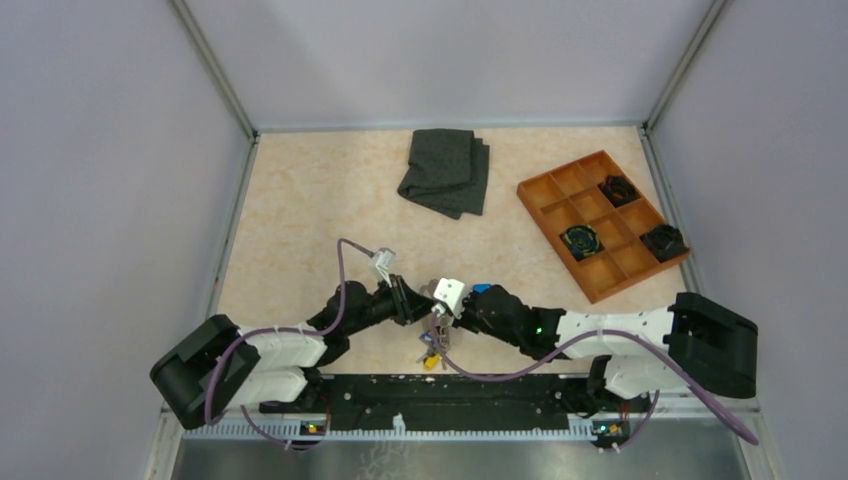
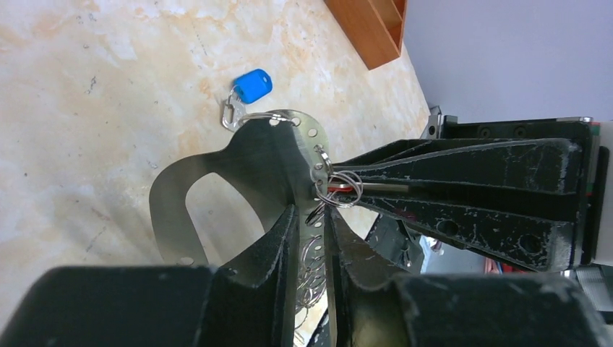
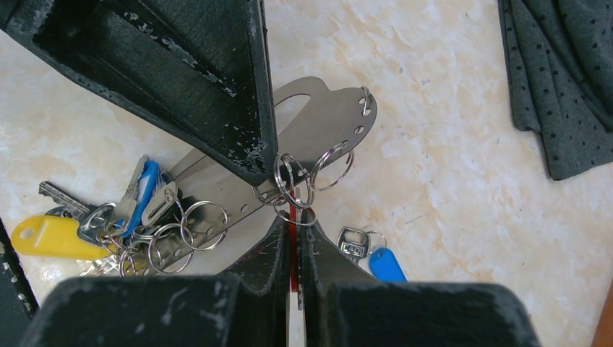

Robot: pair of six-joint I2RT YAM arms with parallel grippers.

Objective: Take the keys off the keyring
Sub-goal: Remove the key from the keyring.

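**Keyring between both arms at the near edge**

My right fingers (image 3: 322, 256) are clamped on a red key (image 2: 340, 186) ringed to the keyring (image 3: 325, 119), midway along the bench's (image 1: 300, 200) near edge. My left fingers (image 2: 278, 246) straddle its band, slightly parted; I can't tell if they grip. Other keys (image 3: 137, 195) bunch on it.

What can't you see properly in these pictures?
- Top view: the keys are too small to count; both arms mostly cover the keyring.
- Left wrist view: the fingers of the left gripper hide whether they pinch the keyring.
- Right wrist view: the right gripper shows only a red sliver of what it holds; the edge cuts off the cloth.
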